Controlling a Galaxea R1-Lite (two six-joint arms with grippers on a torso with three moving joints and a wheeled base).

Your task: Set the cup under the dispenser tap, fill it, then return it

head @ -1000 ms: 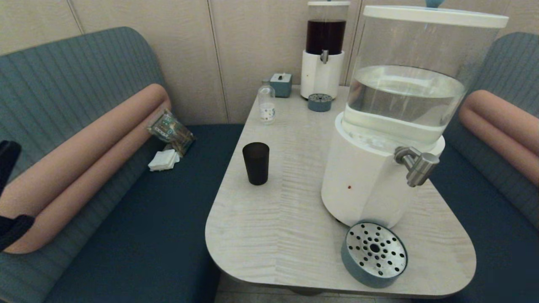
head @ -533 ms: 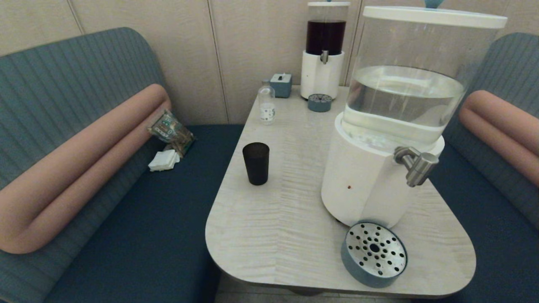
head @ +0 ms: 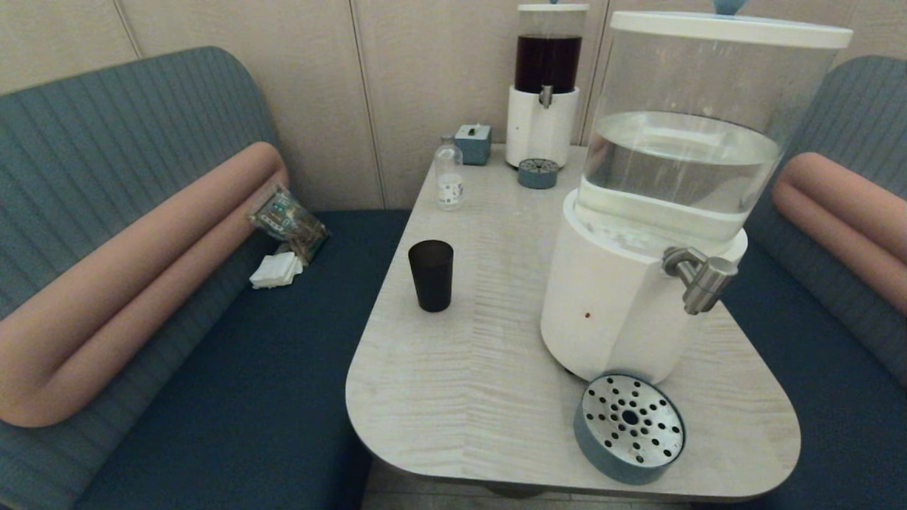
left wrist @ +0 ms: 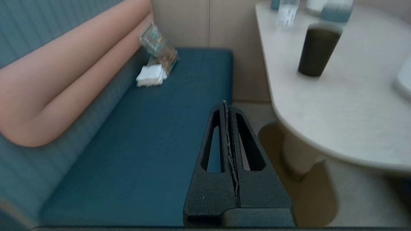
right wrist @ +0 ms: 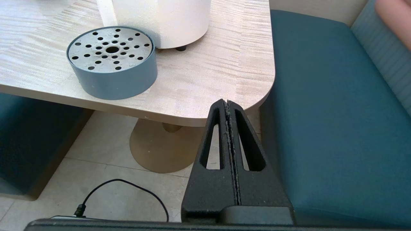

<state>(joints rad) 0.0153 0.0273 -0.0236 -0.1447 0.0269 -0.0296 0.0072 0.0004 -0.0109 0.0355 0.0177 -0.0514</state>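
Observation:
The smoky-black cup [head: 431, 275] stands upright on the pale table [head: 453, 397], towards its left edge; the left wrist view also shows the cup [left wrist: 317, 48]. The brushed-silver dispenser tap [head: 700, 278] juts from the big white-based water dispenser [head: 616, 304] on the right. Neither arm shows in the head view. My left gripper [left wrist: 224, 103] is shut and empty, low over the blue bench seat, short of the table. My right gripper [right wrist: 226, 102] is shut and empty below the table's near right corner.
A grey drip tray [head: 629, 428] with a perforated metal top lies in front of the big dispenser. At the table's back stand a small clear bottle [head: 448, 174], a smaller dark-liquid dispenser [head: 543, 85] and a blue-grey box [head: 472, 142]. Packets and napkins [head: 278, 269] lie on the left bench.
The left arm, seen at the head view's left edge one second ago, has dropped out of that view. Cup and dispensers have not moved.

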